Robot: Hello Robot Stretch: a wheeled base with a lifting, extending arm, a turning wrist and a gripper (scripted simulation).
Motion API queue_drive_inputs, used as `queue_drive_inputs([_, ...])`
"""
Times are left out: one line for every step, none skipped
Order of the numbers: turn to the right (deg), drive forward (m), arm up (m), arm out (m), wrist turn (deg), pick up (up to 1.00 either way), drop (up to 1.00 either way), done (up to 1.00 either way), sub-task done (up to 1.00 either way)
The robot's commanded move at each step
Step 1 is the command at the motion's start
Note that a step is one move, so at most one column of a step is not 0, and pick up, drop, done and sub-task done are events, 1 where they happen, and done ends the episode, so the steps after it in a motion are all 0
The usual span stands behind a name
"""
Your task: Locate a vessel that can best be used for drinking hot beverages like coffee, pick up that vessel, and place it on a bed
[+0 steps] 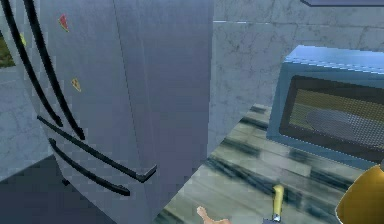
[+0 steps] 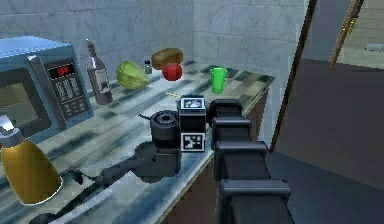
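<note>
The green cup (image 2: 218, 78) stands upright on the table (image 2: 115, 125), farther out than the gripper (image 2: 162, 128) and toward the arm side view's right, beside a red fruit (image 2: 172, 71). I cannot tell the fingers' state. In my judgement, the reach must extend outward.

Refrigerator (image 1: 110, 90) cut off by forward view's top and left edges. Microwave (image 1: 335, 105) cut by its right edge; yellow object (image 1: 366, 200) clipped at bottom right corner. Small pale item (image 2: 148, 66) on counter (image 2: 100, 125): unidentifiable.
</note>
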Motion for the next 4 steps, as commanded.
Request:
queue_drive_inputs([0.0,0.0,0.0,0.0,45.0,0.0,0.0,0.0,0.0])
queue_drive_inputs([0.0,0.0,0.0,0.0,18.0,0.0,0.0,0.0,0.0])
queue_drive_inputs([0.0,0.0,-0.16,0.0,0.0,0.0,0.0,0.0,0.0])
queue_drive_inputs([0.0,0.0,0.0,0.0,0.0,1.0,0.0,0.0,0.0])
